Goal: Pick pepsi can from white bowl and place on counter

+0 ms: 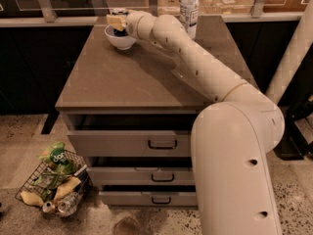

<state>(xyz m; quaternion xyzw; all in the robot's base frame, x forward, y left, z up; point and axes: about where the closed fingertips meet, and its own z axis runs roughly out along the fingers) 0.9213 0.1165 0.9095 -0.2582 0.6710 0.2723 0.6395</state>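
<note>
The gripper is held at the far left corner of the surface, directly over the white bowl. The pepsi can is seen standing in that bowl, its silver top showing just above the gripper and a patch of blue just below it. Whether the gripper is clenched on the can or released cannot be told.

The task is judged to be at its first stage: the can has been reached but not lifted out, and the setting down on the surface is left to do.

A clear plastic bottle stands to the right of the gripper, at the far edge. Three drawers are set below the surface, and a wire basket of rubbish lies on the speckled floor.
</note>
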